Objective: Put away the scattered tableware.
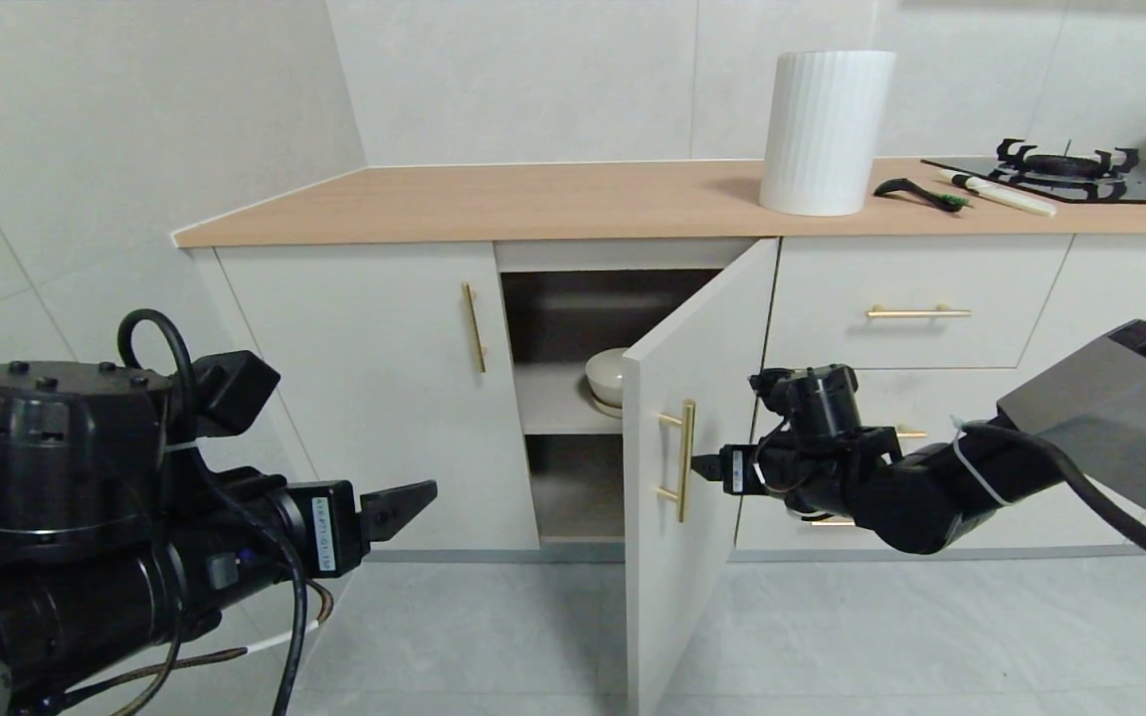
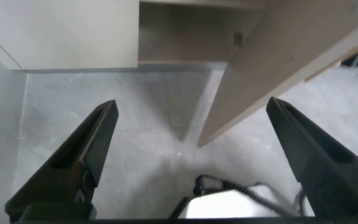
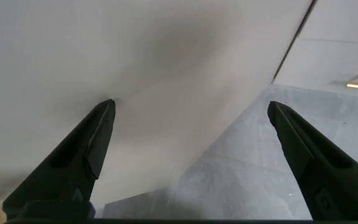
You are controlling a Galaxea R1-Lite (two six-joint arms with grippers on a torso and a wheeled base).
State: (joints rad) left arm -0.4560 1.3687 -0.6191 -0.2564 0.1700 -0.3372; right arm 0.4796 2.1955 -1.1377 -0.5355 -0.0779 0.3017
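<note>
Left gripper [image 1: 399, 507]: I read both fingers spread wide with nothing between them; below it lies the floor [image 2: 104, 124]. Ahead of it and off to its right is the free edge of the open cabinet door [image 2: 272, 68].

Right gripper [image 1: 702, 467]: fingers fully apart, nothing held. Its tips point at the outer face of the door, just beside the gold handle [image 1: 682, 460]; I cannot tell whether they touch.

Beyond the door, to the right gripper's left, a pale bowl [image 1: 608, 378] sits on the cabinet's middle shelf [image 1: 553, 403].

Above and behind the right gripper, the countertop [image 1: 533, 199] carries a white ribbed container [image 1: 825, 129], a black-handled brush [image 1: 921, 192] and a pale utensil [image 1: 996, 192], near the stove [image 1: 1070, 169].
</note>
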